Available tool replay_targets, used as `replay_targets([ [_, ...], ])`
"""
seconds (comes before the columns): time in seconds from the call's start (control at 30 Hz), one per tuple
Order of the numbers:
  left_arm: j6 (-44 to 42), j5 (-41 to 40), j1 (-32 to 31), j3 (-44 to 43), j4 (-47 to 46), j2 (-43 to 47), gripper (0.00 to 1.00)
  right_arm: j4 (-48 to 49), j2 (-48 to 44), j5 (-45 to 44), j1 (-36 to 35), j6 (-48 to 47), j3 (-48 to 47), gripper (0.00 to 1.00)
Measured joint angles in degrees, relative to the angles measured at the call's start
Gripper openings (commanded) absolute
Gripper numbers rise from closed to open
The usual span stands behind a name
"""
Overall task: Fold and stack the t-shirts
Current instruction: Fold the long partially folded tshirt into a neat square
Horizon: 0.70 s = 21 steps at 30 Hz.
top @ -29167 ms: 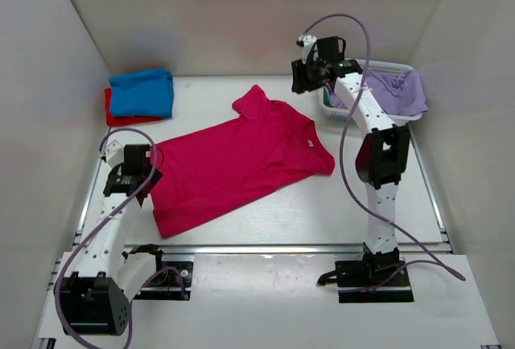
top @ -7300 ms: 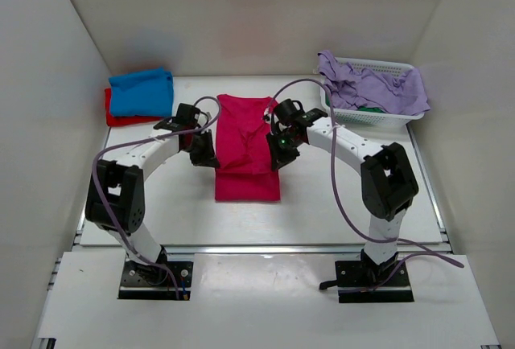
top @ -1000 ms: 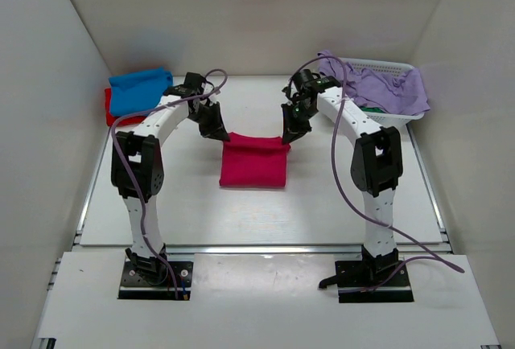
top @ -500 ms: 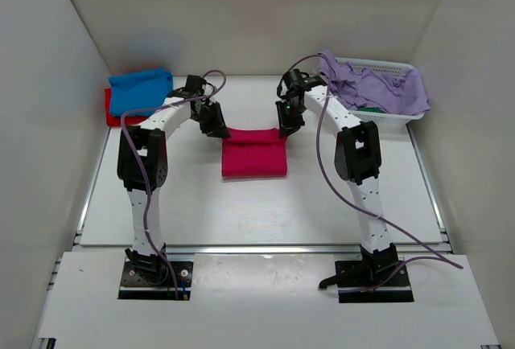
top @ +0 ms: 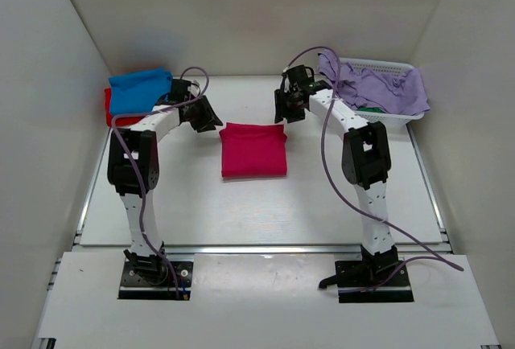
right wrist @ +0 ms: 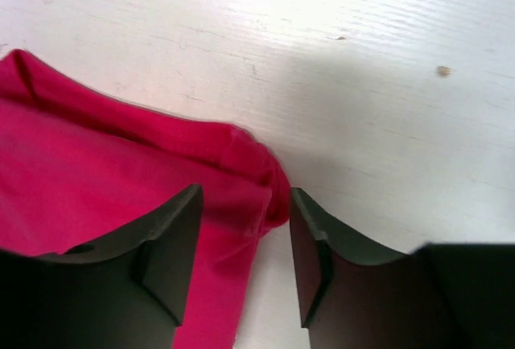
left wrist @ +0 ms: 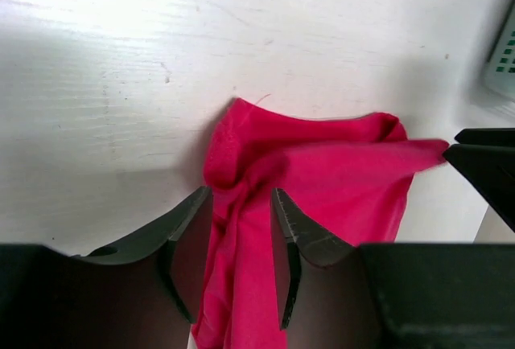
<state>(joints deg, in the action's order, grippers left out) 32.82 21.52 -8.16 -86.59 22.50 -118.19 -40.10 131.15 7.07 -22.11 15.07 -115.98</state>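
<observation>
Two robot arms reach over a white table point(top: 322, 204). Between them, near the table's middle, a crimson-pink t-shirt point(top: 253, 149) lies folded into a flat square. The left gripper point(top: 208, 117) sits by its far left corner and the right gripper point(top: 282, 113) by its far right corner. Both have fingers parted, gripping nothing. At far left a folded blue t-shirt point(top: 142, 92) rests on a red t-shirt point(top: 113, 114). At far right a white slatted basket point(top: 388, 66) holds crumpled lilac cloth point(top: 378, 88) spilling over its rim, with some green cloth point(top: 372, 109) beneath.
</observation>
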Motion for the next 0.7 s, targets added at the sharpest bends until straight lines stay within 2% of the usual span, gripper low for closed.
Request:
replay_targets([
  [0.1,-1.3,-0.1,0.1,0.4,-0.8,1.7,0.46,3.3,-3.6,-0.7,0.5,-0.7,3.8,0.47],
  [0.2,-2.8,0.3,-0.1,5.2,-2.6,6.6,0.48,5.8,-7.1,-1.3,0.5,-1.9,6.9,0.43],
  [0.23,-3.1,0.8,-0.2,7.8,-3.8,9.1,0.48,7.0,-8.6,-1.2,0.6,-2.3,8.4,0.39],
  [0.37,-3.9,3.9,-1.3,11.9,-4.7,14.4,0.48,10.3,-14.1,0.1,0.5,-3.1,15.2,0.37],
  [0.5,-4.8,4.1,-4.3,16.2,-5.6,16.4,0.56,13.2,-19.1,1.8,-0.4,-3.1,23.8,0.37],
  [0.7,-6.5,-2.5,-7.2,22.2,-1.9,16.5,0.65,15.0,-24.6,3.7,-2.6,-2.6,34.5,0.37],
])
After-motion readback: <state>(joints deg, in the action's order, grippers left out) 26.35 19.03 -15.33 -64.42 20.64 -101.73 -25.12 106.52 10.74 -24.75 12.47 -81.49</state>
